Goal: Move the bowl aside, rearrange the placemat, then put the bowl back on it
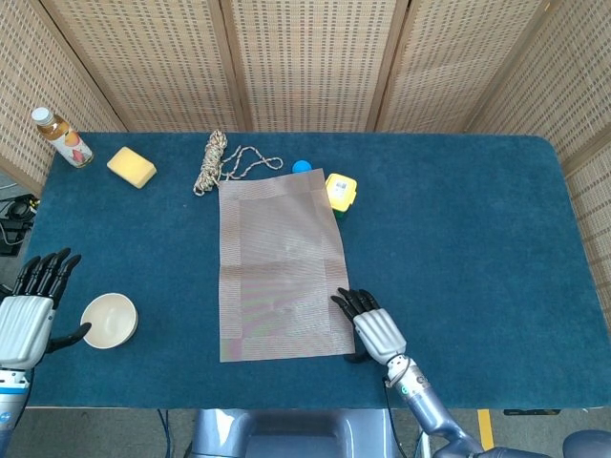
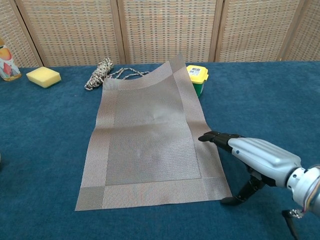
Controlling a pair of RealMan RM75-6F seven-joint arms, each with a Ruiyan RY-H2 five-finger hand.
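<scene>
- Head view: the bowl (image 1: 109,321) sits on the blue worktop (image 1: 458,229) near its front left corner, well apart from the placemat (image 1: 282,267); so the first step, moving it aside, looks done.
- The step in hand appears to be rearranging the placemat. It lies lengthwise in the middle of the worktop, its far right corner riding up against the yellow-lidded container (image 2: 197,74), as the chest view shows.
- The right robot hand (image 1: 374,329) is held open at the placemat's near right edge, fingers extended, with the fingertips (image 2: 210,136) on or just over the border strip. It holds nothing. Whether they press the mat I cannot tell.
- The left robot hand (image 1: 29,315) is held well above the table, to the left of the bowl, fingers spread upward and thumb reaching toward the rim, gripping nothing.
- Next move, as I judge it: the right robot hand needs a thumb-and-finger grip on the mat's edge to lift it, then a drag or turn that frees the far corner from the container.
- The coiled rope (image 1: 214,159) and a small blue object (image 1: 302,166) lie close to the far edge of the mat and could snag it if it is pushed away.
- The yellow sponge (image 1: 131,166) and the bottle (image 1: 62,136) stand well clear at the far left.
- After that, the left robot hand is well placed to take the bowl back.
</scene>
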